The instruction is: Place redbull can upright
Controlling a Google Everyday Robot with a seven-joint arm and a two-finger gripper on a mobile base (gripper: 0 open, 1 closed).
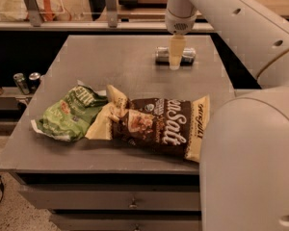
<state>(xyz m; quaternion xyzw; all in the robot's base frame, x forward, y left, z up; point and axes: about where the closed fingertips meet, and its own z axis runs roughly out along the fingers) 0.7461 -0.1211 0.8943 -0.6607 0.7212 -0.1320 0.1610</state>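
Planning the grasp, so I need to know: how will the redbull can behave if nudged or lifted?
The redbull can lies on its side on the table, so a nudge would probably roll it toward the near or far edge. Its smooth metal body looks slippery. The hand hangs at its middle, so a lift there should stay roughly level.
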